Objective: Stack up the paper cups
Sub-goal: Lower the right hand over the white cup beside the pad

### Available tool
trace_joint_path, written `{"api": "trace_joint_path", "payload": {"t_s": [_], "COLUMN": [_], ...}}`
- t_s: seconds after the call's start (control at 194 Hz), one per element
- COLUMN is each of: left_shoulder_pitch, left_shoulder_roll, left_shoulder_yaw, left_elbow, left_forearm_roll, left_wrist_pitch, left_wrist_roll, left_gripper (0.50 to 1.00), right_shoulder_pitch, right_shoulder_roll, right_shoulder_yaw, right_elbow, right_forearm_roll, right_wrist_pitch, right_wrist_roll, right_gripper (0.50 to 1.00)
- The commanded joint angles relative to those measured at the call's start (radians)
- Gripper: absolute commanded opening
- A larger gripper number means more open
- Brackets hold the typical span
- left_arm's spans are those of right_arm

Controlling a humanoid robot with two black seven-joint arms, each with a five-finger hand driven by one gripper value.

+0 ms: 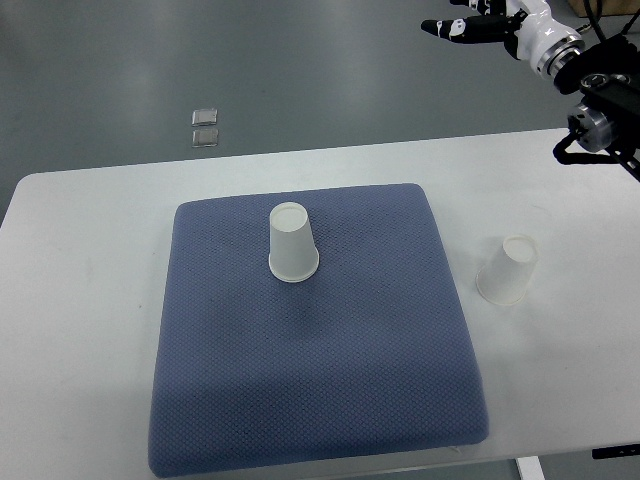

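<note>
Right hand (470, 27) upper right, fingers extended, empty. One cup (292, 243) upside down on blue pad (318, 380), other cup (508, 270) right on table (80, 300).

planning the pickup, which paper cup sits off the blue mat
The cup on the right, upside down on the bare white table. The other cup stands upside down on the blue mat.

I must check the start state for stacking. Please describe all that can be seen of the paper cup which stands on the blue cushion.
The paper cup is plain white, with no print visible. It stands upside down: the closed base faces up, the wider rim rests on the blue cushion, toward the far middle part. It looks upright and undamaged. Nothing touches it except the cushion, and no hand is near it.
</note>
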Motion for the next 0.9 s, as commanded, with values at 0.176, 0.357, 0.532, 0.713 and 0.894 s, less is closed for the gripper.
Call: {"api": "trace_joint_path", "payload": {"t_s": [0.176, 0.357, 0.532, 0.713, 0.894], "left_shoulder_pitch": [0.0, 0.0, 0.0, 0.0, 0.0], "left_shoulder_roll": [0.0, 0.0, 0.0, 0.0, 0.0], "left_shoulder_yaw": [0.0, 0.0, 0.0, 0.0, 0.0], "left_elbow": [0.0, 0.0, 0.0, 0.0, 0.0], "left_forearm_roll": [0.0, 0.0, 0.0, 0.0, 0.0], "left_wrist_pitch": [0.0, 0.0, 0.0, 0.0, 0.0], "left_wrist_roll": [0.0, 0.0, 0.0, 0.0, 0.0], "left_gripper": [1.0, 1.0, 1.0, 1.0, 1.0], "right_shoulder_pitch": [0.11, 0.133, 0.121, 0.087, 0.035], "right_shoulder_roll": [-0.264, -0.371, -0.391, -0.391, -0.38], "right_shoulder_yaw": [-0.139, -0.159, -0.16, -0.209, -0.24], "right_elbow": [0.253, 0.328, 0.337, 0.351, 0.397], "right_forearm_roll": [-0.309, -0.514, -0.724, -0.893, -0.991], "right_wrist_pitch": [0.266, 0.447, 0.445, 0.393, 0.327], "right_wrist_roll": [-0.014, -0.014, -0.014, -0.012, -0.012], "right_gripper": [0.895, 0.895, 0.895, 0.893, 0.893]}}
